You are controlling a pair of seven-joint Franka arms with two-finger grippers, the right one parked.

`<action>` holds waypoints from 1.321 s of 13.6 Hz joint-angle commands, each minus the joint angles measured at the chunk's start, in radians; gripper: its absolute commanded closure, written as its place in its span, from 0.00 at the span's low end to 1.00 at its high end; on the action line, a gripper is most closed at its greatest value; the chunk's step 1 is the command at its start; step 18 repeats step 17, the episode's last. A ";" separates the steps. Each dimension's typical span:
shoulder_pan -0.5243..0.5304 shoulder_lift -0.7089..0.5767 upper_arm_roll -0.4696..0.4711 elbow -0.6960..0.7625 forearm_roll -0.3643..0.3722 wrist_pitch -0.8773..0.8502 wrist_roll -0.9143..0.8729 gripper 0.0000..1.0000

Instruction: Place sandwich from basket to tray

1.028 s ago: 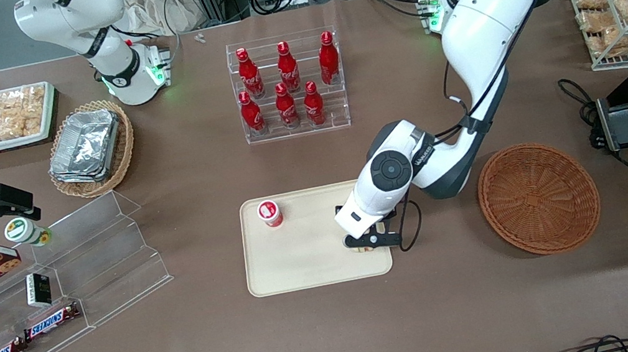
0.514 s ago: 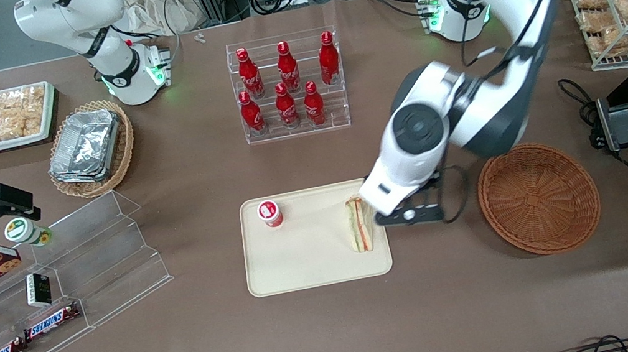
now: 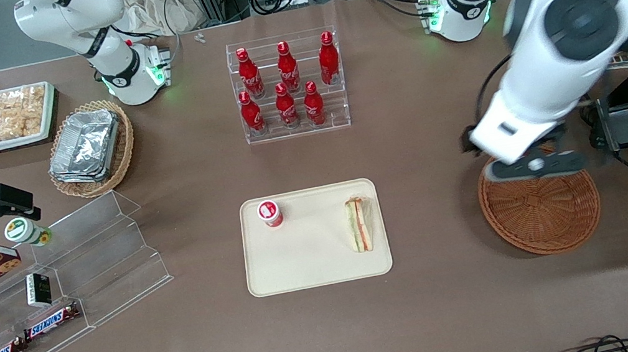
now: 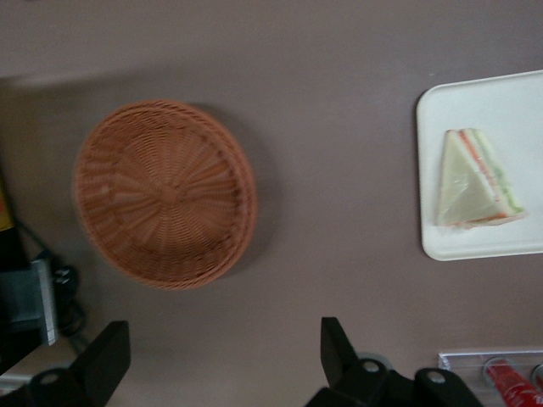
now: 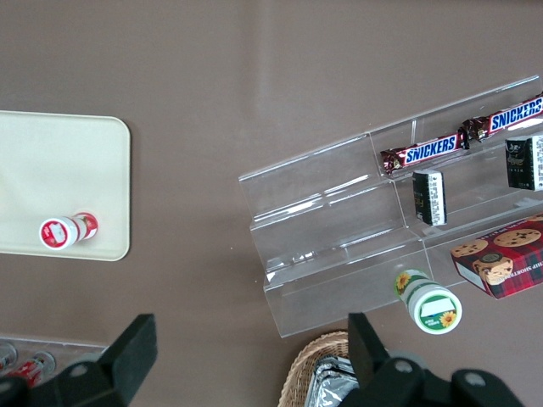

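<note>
- The triangular wedge sandwich of pale bread with orange and green filling, in clear wrap [image 3: 360,223], lies on the flat cream-beige rectangular plastic tray with rounded corners [image 3: 315,264], close to the tray's edge toward the working arm's end of the tabletop.
- In the left wrist view the same sandwich [image 4: 476,181] lies flat on its tray [image 4: 475,246], with nothing touching it.
- A small cup with a red-and-white lid [image 3: 270,212] stands on the same tray, well apart from the sandwich and nearer the parked arm's end.
- The round shallow reddish-brown woven wicker basket [image 3: 540,209] sits on the brown tabletop [image 3: 339,335] beside the tray, toward the working arm's end, with nothing in it; the wrist view shows its bare weave [image 4: 164,193].
- The left arm's black two-finger gripper [image 3: 534,166] hangs above the basket's rim, over the part farthest from the front camera, raised clear of the tabletop.
- Its jaws are spread apart with nothing between them; the wrist view shows the two dark fingers [image 4: 339,348] standing well separated, though that picture is somewhat blurred.
- A clear acrylic stepped rack of red bottles [image 3: 288,87] stands farther from the front camera than the tray.
</note>
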 commanded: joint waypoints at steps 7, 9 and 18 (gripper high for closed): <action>0.145 -0.088 -0.001 -0.031 -0.053 -0.054 -0.019 0.00; 0.174 -0.088 -0.002 -0.029 -0.059 -0.052 -0.014 0.00; -0.042 -0.165 0.366 -0.048 -0.165 -0.054 0.139 0.00</action>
